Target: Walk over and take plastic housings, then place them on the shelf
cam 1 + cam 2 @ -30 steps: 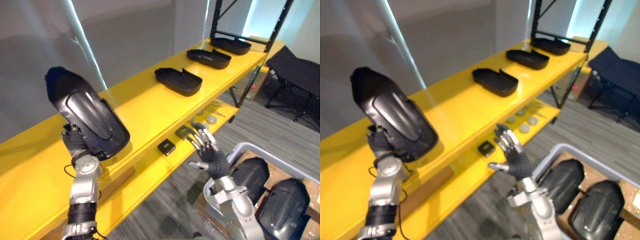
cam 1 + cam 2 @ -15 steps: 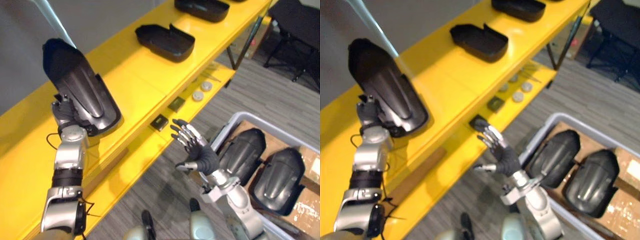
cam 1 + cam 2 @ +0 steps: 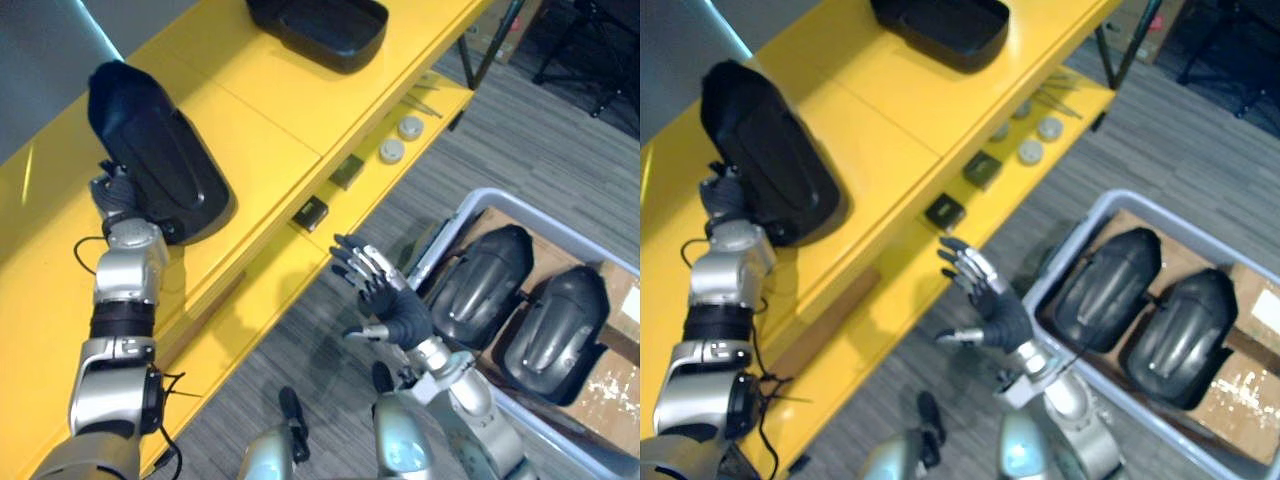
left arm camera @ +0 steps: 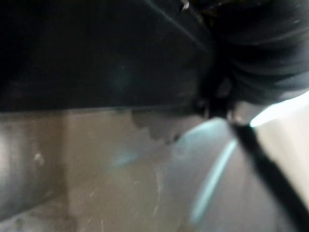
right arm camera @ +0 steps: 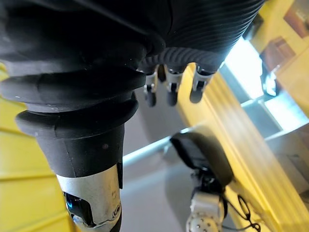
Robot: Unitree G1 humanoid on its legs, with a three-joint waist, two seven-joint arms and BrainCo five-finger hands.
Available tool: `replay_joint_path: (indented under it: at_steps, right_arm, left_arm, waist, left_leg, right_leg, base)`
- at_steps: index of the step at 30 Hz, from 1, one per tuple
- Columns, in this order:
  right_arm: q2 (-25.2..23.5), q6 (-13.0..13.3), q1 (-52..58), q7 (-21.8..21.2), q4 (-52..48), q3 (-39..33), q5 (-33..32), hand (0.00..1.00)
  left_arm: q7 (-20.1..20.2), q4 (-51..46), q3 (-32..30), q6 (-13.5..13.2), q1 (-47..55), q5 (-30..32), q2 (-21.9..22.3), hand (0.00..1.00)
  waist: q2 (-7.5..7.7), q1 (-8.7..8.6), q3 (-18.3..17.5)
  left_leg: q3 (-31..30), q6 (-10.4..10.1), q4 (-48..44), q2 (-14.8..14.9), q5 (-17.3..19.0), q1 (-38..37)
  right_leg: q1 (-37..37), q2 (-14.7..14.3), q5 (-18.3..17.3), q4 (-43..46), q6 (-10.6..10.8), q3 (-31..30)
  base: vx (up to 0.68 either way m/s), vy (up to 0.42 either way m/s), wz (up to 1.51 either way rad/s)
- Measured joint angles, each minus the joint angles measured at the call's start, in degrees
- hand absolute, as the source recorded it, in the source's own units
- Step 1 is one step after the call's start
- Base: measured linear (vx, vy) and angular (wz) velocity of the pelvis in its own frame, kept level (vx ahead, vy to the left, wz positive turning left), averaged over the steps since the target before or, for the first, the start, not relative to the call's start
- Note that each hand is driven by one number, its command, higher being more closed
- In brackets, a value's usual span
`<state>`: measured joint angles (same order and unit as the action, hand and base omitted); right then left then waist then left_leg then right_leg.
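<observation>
The plastic housing [image 3: 155, 165] you are placing stands tilted, its dark dome facing you, on the top board of the yellow shelf [image 3: 270, 110], near that board's front edge. Your left hand [image 3: 115, 190] sits at the housing's near end, pressed against it. Its fingers are hidden behind the shell, and the left wrist view gives only the dark underside close up, so you cannot tell whether they grasp it or have let go. In the right wrist view you can see the same housing [image 5: 200, 154] from afar, resting on the shelf above the left wrist.

Your right hand [image 3: 385, 300] hangs over the grey carpet floor [image 3: 300, 370], between the shelf and the bin. Its fingers [image 5: 169, 92] are released, straight and spread, and it holds nothing.

Further along the top board, well apart from your housing, a second housing [image 3: 320, 25] lies hollow side up.

On the lower shelf board [image 3: 250, 290] you have two small dark blocks [image 3: 311, 212] near the front edge. Beyond them sit four pale round discs [image 3: 391, 151], just beside each other.

To your right, on the floor, stands a grey bin [image 3: 560, 230]. Two more housings lie in it side by side, dome up: one [image 3: 485, 285] nearer the shelf, the other [image 3: 555, 330] beside it. Brown cardboard [image 3: 610, 390] shows under them.
</observation>
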<state>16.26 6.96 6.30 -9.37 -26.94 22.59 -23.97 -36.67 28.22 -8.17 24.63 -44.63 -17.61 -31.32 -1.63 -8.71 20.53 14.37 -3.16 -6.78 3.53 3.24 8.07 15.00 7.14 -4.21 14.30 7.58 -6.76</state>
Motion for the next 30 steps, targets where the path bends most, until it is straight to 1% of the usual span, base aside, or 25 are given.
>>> replay_joint_path:
  at_steps: [3,4,5,7,9,13,17,18,19,21,22,23,24,25,26,27,28,30]
  right_arm:
    - [0.16,0.0,0.08,0.75,0.02,-0.01,-0.03,0.0]
    - [0.19,0.0,0.02,0.79,0.02,-0.05,-0.04,0.0]
    - [0.2,0.0,0.03,0.83,0.02,-0.07,-0.04,0.0]
    - [0.21,0.01,0.11,1.05,0.04,-0.12,-0.06,0.0]
    - [0.19,0.02,0.2,1.84,0.3,-0.08,-0.07,0.0]
    - [0.19,0.12,0.49,1.96,0.45,-0.06,-0.06,0.0]
    - [0.21,1.0,1.66,2.72,1.41,0.22,-0.05,0.0]
    - [0.18,1.43,1.87,3.13,1.85,0.47,-0.05,0.0]
    - [0.18,1.74,1.94,3.17,2.23,0.66,-0.05,0.0]
    - [0.13,2.25,2.52,3.26,4.01,1.79,-0.03,0.0]
    - [0.1,2.29,2.7,3.26,4.31,2.13,-0.01,0.0]
    - [-0.05,2.81,3.19,3.26,4.94,2.56,-0.01,0.0]
    - [-0.16,3.25,3.59,3.26,5.27,2.91,-0.01,0.0]
    - [-0.25,3.37,3.77,3.26,5.3,2.99,0.0,0.0]
    - [-0.34,3.47,3.78,3.26,5.37,3.21,0.01,0.0]
    - [-0.35,3.54,3.8,3.26,5.37,3.3,0.01,0.0]
    - [-0.37,3.75,3.82,3.27,5.44,3.51,0.05,0.0]
    - [-0.64,3.87,3.82,3.34,5.71,3.68,0.14,0.0]
  left_arm:
    - [-2.75,1.08,-0.05,0.48,-1.81,-0.18,-0.58,0.0]
    - [-4.78,1.97,-0.06,0.65,-2.85,-0.6,-1.03,0.0]
    - [-5.45,2.38,-0.06,0.68,-3.18,-0.62,-1.21,0.0]
    - [-7.5,2.95,-0.19,0.86,-3.56,-2.16,-2.27,0.0]
    - [-9.2,4.64,-0.3,0.52,-4.64,-2.4,-2.42,0.0]
    - [-11.44,5.53,-0.62,0.35,-4.95,-2.72,-2.67,0.0]
    - [-15.86,7.34,-0.59,-1.54,-5.37,-2.76,-2.77,0.0]
    - [-17.29,7.35,-0.57,-2.84,-5.38,-2.69,-3.26,0.0]
    - [-18.11,7.34,-0.56,-3.43,-5.39,-2.56,-3.67,0.0]
    - [-20.67,7.34,-0.53,-6.12,-6.33,-2.13,-5.85,0.0]
    - [-21.06,7.35,-0.52,-6.82,-6.74,-2.12,-6.46,0.0]
    - [-21.52,7.36,-0.51,-8.58,-7.82,-1.94,-7.43,0.0]
    - [-21.62,7.33,-0.28,-10.57,-8.92,-1.37,-8.87,0.0]
    - [-21.61,7.34,-0.17,-11.5,-9.5,-1.22,-9.57,0.0]
    - [-21.61,7.22,-0.07,-13.22,-10.3,0.19,-10.92,0.0]
    - [-21.6,7.2,-0.05,-14.12,-10.63,0.7,-11.35,0.0]
    - [-21.48,7.12,-0.05,-15.64,-11.19,0.84,-11.65,0.0]
    - [-20.1,7.19,0.06,-18.18,-11.36,0.75,-11.65,0.0]
  waist:
    - [0.0,-0.03,1.04]
    - [0.03,-0.13,1.56]
    - [-0.01,-0.19,1.62]
    - [-0.02,-0.74,1.62]
    - [-0.01,-0.84,1.63]
    - [-0.01,-1.22,1.63]
    - [-0.01,-1.39,1.63]
    - [-0.01,-1.35,1.63]
    - [-0.01,-1.36,1.63]
    - [0.0,-1.33,1.63]
    - [0.01,-1.29,1.62]
    - [0.06,-1.15,1.58]
    - [0.07,-1.1,1.58]
    - [0.08,-1.11,1.57]
    - [0.15,-1.1,1.5]
    - [0.17,-1.11,1.42]
    - [0.14,-1.09,1.07]
    - [0.28,-1.02,-0.11]
  left_leg:
    - [0.01,0.0,-0.14,-0.06,0.0,0.11]
    - [0.03,0.0,-0.2,-0.02,0.0,0.26]
    - [0.03,0.0,-0.21,0.0,0.0,0.37]
    - [-0.04,0.0,-0.31,0.05,0.0,0.86]
    - [-0.1,0.0,-0.34,0.03,0.0,0.99]
    - [-0.39,0.01,-0.34,0.02,0.0,0.93]
    - [-1.23,0.0,-0.81,0.22,0.0,0.94]
    - [-1.26,0.0,-0.84,0.21,0.0,0.94]
    - [-1.26,0.0,-0.87,0.21,0.0,0.93]
    - [-1.37,0.0,-1.02,0.32,-0.01,0.52]
    - [-1.37,0.0,-0.98,0.36,0.0,0.19]
    - [-1.4,0.0,-0.85,0.37,0.0,-0.5]
    - [-1.46,0.0,-0.69,0.38,0.0,-1.09]
    - [-1.5,0.0,-0.67,0.4,0.0,-1.31]
    - [-1.49,0.0,-0.33,0.58,0.0,-1.89]
    - [-1.52,0.0,-0.16,0.59,-0.01,-2.21]
    - [-1.76,-0.02,0.31,0.56,-0.03,-2.82]
    - [-2.29,-0.02,0.52,0.58,-0.03,-3.22]
  right_leg:
    - [0.01,-0.08,0.18,-0.16,-0.03,-0.04]
    - [0.06,-0.13,0.36,-0.36,0.02,-0.1]
    - [0.07,-0.16,0.49,-0.55,0.09,-0.11]
    - [0.19,-0.22,0.82,-1.08,0.13,-0.13]
    - [0.26,-0.21,0.89,-1.17,0.19,-0.13]
    - [0.02,-0.23,1.0,-1.35,0.26,-0.07]
    - [-1.17,-0.25,1.98,-3.08,0.02,0.31]
    - [-1.21,-0.22,2.09,-3.18,0.02,0.31]
    - [-1.28,-0.21,2.15,-3.28,0.01,0.31]
    - [-2.33,-0.28,2.76,-4.38,-0.14,0.47]
    - [-2.85,-0.31,2.9,-4.78,-0.18,0.51]
    - [-3.75,-0.29,3.05,-5.41,-0.19,0.59]
    - [-4.68,-0.27,3.29,-6.1,-0.22,0.7]
    - [-5.09,-0.25,3.41,-6.5,-0.24,0.8]
    - [-5.83,-0.21,3.67,-7.2,-0.18,0.93]
    - [-6.29,-0.17,3.8,-7.59,-0.15,1.07]
    - [-7.22,-0.1,4.04,-8.47,-0.15,1.5]
    - [-8.29,-0.11,4.1,-9.35,-0.19,2.08]
  base:
    - [0.0,0.0,0.0]
    - [0.0,0.0,0.0]
    - [0.0,0.0,0.0]
    - [0.0,0.0,0.0]
    - [0.01,-0.002,0.02]
    - [0.0,-0.002,0.01]
    - [0.0,0.0,0.0]
    - [0.0,0.0,0.0]
    - [0.0,0.0,0.0]
    - [0.0,0.0,0.0]
    - [0.0,0.0,0.0]
    - [0.0,0.0,0.0]
    - [0.0,0.0,0.0]
    - [0.0,0.0,0.0]
    - [0.0,0.0,0.0]
    - [0.0,0.0,0.0]
    - [0.01,0.001,0.08]
    - [0.04,0.0,0.14]
